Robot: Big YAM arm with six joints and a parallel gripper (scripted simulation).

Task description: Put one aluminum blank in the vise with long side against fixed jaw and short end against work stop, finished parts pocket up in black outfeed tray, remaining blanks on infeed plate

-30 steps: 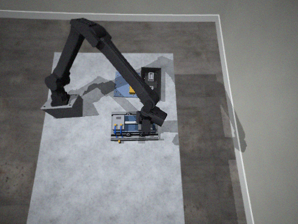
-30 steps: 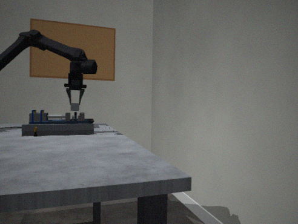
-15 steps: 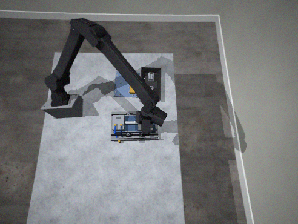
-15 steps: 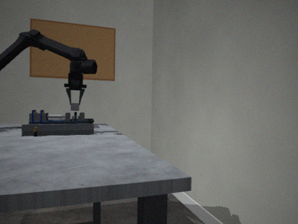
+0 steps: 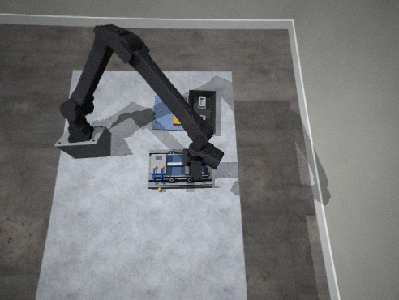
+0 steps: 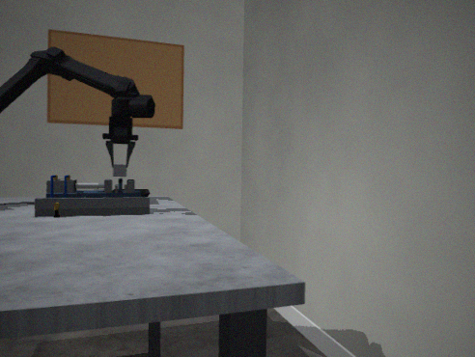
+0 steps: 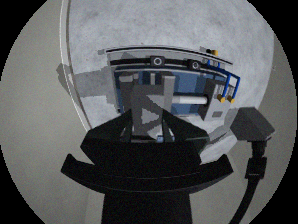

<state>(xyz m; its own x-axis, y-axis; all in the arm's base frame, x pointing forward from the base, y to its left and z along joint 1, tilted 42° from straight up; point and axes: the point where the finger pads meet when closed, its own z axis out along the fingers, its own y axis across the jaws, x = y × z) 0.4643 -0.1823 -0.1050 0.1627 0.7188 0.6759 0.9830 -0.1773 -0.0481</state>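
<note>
Aluminum, by the look of the plain gray block (image 6: 120, 170) (image 7: 146, 112), sits pinched between our fingers (image 6: 121, 166), above the open vise (image 5: 178, 171) (image 6: 97, 194) (image 7: 192, 85) and clear of its jaws. We judge it stiff and solid, fairly heavy for its bulk, and slick on its machined faces, so a loose or off-center pinch could let it swivel. We want the fingers on two opposite sides, at mid-length and high up, leaving the underside free to settle flat on the bars. It should take a gentle push against the fixed jaw and work stop without marring, though a hard knock may twist it. A yellow brass blank (image 5: 177, 120) lies by the infeed plate's (image 5: 161, 118) pins; being denser, it probably wants a firmer, centered hold.
</note>
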